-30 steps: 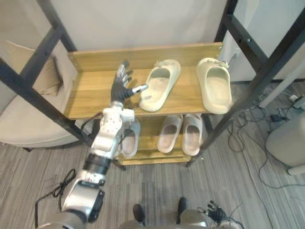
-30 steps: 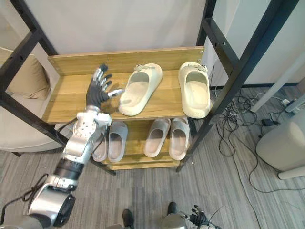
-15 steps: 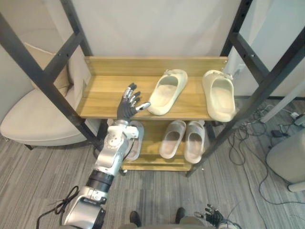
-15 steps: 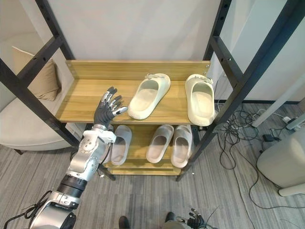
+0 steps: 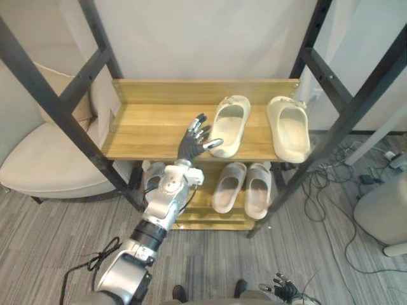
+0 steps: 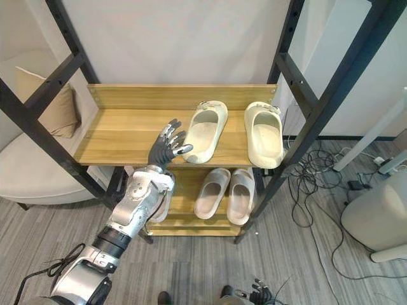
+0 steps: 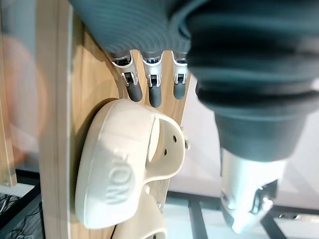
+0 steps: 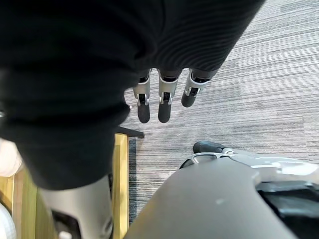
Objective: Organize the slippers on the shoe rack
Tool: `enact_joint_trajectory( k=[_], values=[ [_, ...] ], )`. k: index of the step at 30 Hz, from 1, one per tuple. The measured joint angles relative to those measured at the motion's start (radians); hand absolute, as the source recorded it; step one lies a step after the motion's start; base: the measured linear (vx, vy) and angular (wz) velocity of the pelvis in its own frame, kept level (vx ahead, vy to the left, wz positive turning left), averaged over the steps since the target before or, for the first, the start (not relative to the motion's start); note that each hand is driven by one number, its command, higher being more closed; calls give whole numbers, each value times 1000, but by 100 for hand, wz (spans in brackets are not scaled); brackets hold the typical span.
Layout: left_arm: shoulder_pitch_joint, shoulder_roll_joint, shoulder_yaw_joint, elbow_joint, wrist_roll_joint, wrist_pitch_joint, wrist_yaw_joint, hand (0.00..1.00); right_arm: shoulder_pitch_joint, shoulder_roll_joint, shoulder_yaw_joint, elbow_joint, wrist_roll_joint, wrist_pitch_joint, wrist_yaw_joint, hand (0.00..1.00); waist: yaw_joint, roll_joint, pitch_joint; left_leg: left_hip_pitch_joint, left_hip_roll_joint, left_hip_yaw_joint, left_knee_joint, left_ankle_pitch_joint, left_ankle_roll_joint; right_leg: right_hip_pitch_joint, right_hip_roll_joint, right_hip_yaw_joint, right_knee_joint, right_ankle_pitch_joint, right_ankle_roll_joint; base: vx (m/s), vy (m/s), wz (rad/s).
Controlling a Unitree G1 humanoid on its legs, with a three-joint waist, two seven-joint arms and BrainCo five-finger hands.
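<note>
Left robot hand [image 5: 189, 145], fingers spread, is hovering beside cream slipper [image 5: 229, 124] with raised lettering on shoe rack [image 5: 146, 124]; right robot hand [image 8: 162, 99] is hanging relaxed.

The left half of the top light-wood shelf [image 5: 143, 124] lies bare. My left robot hand [image 5: 193, 143], fingers spread over the shelf's front edge, has open room to that side and back to the raised wooden back board [image 5: 178, 89]. On its right a cream foam slipper [image 5: 229, 122] sits just beside my thumb. Past it lies a second cream foam slipper [image 5: 290, 127], with a slim gap between them (narrower than a slipper). Slanting black metal frame bars [image 5: 60, 108] flank the rack. Pale grey slippers [image 5: 229, 187] crowd the lower shelf.
</note>
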Motion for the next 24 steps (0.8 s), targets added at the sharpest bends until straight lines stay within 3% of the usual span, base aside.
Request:
enact_joint_trajectory(
  k=[12, 24],
  values=[
    [-67, -34, -4, 50, -39, 2, 5, 0, -3, 8, -17, -1, 1, 0, -2, 0, -41, 0, 0, -4, 3, 43, 0, -11, -5, -23, 1, 28, 0, 7, 1, 3, 3, -9],
    [-101, -56, -4, 86, -50, 1, 25, 0, -1, 11, -21, -5, 3, -1, -3, 0, -48, 1, 1, -4, 4, 50, 0, -15, -8, -32, 1, 36, 0, 6, 1, -5, 0, -2]
  ],
)
